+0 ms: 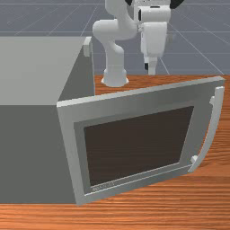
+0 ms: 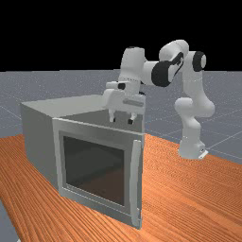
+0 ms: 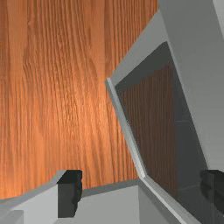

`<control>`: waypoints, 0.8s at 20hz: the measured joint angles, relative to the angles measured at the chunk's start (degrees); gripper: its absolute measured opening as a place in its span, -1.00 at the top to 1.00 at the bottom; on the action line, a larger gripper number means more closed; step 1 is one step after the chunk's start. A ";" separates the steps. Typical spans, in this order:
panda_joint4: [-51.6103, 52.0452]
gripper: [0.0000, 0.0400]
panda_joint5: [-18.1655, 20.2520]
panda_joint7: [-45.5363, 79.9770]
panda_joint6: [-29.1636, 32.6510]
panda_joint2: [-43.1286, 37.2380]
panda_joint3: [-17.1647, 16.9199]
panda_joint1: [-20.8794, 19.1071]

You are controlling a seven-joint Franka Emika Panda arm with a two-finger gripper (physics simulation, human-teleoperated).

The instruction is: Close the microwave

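In the front view my gripper (image 1: 151, 69) hangs beyond the door (image 1: 202, 103), above its top edge. The door stands wide open, from the near corner of the microwave (image 1: 27, 148) to its handle (image 1: 214, 128) at right. In the far view the gripper (image 2: 122, 120) is behind the top edge of the door (image 2: 97, 209), its two fingers apart with nothing held. The microwave (image 2: 40, 144) stands at left, the handle (image 2: 135, 179) on the door's right side. In the wrist view, the door's dark window (image 3: 151, 118) lies below the open gripper (image 3: 141, 192).
The wooden table (image 1: 134, 213) runs under the microwave and around the door. In the far view the arm's base (image 2: 191, 149) stands on the table at the right, with bare wood (image 2: 182, 194) in front of it.
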 joint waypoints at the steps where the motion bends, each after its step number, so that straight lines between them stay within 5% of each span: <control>1: -0.96 -1.00 -0.29 0.21 1.65 -0.62 -0.06 0.04; 5: -4.44 -1.00 -1.65 1.19 8.20 -2.43 -0.38 0.22; 10: 0.14 -1.00 0.48 -1.48 -0.32 -0.06 0.22 -0.20; 16: 0.71 -1.00 0.34 -0.75 0.29 2.15 0.10 -0.07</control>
